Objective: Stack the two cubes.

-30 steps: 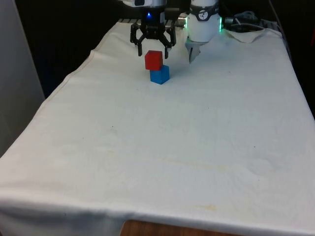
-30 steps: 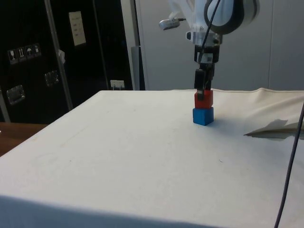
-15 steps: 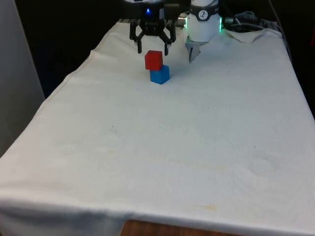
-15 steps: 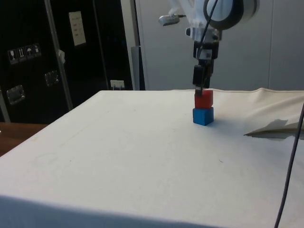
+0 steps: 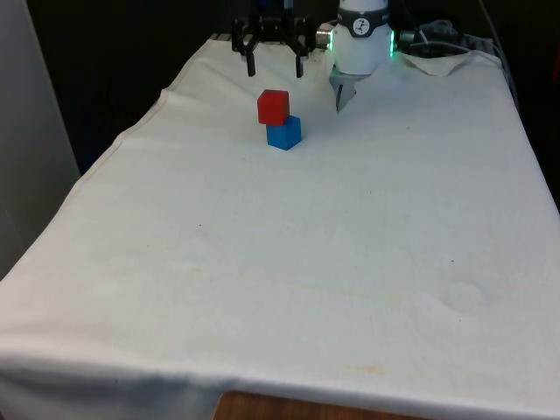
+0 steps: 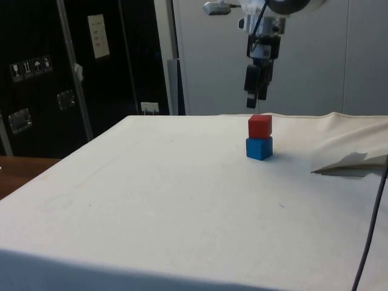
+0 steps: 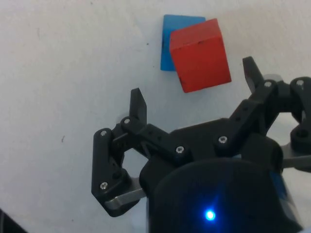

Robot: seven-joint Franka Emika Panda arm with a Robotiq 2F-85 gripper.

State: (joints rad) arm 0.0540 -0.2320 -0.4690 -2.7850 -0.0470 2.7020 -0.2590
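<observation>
You have two cubes on the table (image 5: 350,262), one red cube (image 5: 273,106) and one blue cube (image 5: 284,133), both plain, matte and about the same size. The red cube sits on top of the blue cube, touching it, and the pair stands near the far end of the white cloth, towards the front view's left of the robot's base. The stack is not square: in the wrist view the red cube (image 7: 199,55) is turned a little and shifted off the blue cube (image 7: 171,41), so a strip of blue face shows along one side. In the side view the red cube (image 6: 259,126) looks level on the blue cube (image 6: 259,148). Your gripper (image 5: 274,65) hangs above the stack, clear of it, its fingers (image 7: 139,105) spread wide and holding nothing.
</observation>
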